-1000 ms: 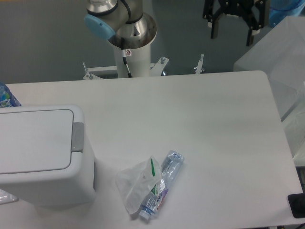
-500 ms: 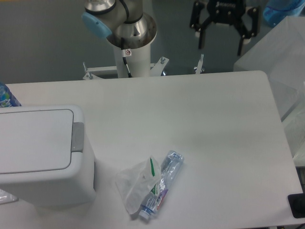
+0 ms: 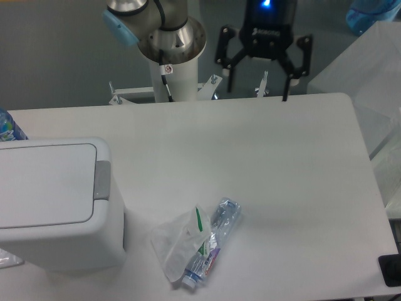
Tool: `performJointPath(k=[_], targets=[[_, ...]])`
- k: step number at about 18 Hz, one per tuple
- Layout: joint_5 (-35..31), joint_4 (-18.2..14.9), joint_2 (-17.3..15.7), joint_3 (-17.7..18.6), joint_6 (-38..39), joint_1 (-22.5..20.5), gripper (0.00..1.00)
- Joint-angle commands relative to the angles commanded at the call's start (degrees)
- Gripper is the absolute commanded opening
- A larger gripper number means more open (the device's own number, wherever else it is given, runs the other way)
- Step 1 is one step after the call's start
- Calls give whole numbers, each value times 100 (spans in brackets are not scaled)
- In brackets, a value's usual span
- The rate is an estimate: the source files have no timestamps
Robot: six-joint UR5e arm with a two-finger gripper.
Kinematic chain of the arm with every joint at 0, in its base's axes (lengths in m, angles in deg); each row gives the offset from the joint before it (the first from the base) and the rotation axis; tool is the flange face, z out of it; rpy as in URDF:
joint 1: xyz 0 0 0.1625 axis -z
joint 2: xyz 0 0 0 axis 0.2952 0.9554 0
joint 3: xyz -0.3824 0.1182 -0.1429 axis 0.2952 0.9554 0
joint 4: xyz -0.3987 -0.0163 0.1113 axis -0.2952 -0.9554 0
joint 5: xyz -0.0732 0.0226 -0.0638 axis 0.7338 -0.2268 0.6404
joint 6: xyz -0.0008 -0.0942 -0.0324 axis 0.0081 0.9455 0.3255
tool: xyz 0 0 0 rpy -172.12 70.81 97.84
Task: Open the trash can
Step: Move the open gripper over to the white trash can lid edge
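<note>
1. A white trash can (image 3: 53,200) sits at the 9 o'clock edge of the table (image 3: 263,163), its flat lid (image 3: 44,185) shut flush with the body and partly cut off by the frame.

2. The grey push-button tab (image 3: 102,180) lies along the lid's 3 o'clock edge, untouched, with nothing resting on it.

3. The gripper (image 3: 257,88) hangs at 12 o'clock, over the table's far edge, fingers spread wide and holding nothing, a blue light glowing on its body above.

4. Gripper and bin are well apart, with a broad stretch of bare tabletop between them; no contact with the can is visible.

5. A crushed clear bottle (image 3: 210,254) and a see-through bag (image 3: 178,241) lie touching one another near 6 o'clock, just beside the bin's 4 o'clock corner and clear of the tab.

6. Another bottle (image 3: 9,127) peeks in at 9 o'clock behind the can.

7. Progress, as judged from the scene: nothing of the opening is done. Left to do are the approach toward 8 o'clock, a descent onto the tab and the press that should release the lid.
</note>
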Motion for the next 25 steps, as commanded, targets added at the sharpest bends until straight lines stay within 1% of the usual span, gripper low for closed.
performJointPath(k=[1, 3, 5, 9, 10, 13, 14, 15, 19, 25], targets=[[9, 9, 35, -9, 229, 70, 100], [0, 105, 114, -44, 424, 237, 100], [9, 106, 167, -44, 722, 343, 100], [9, 167, 492, -272, 1328, 659, 100], [9, 315, 606, -299, 1521, 834, 100], [-26, 1061, 940, -299, 2285, 1221, 100], [-44, 1211, 1019, -299, 2514, 1318, 100], [-53, 1239, 1037, -299, 2621, 1337, 100], [-53, 1248, 1064, -229, 2648, 1354, 100], [-62, 1248, 1213, -159, 2640, 1565, 100]])
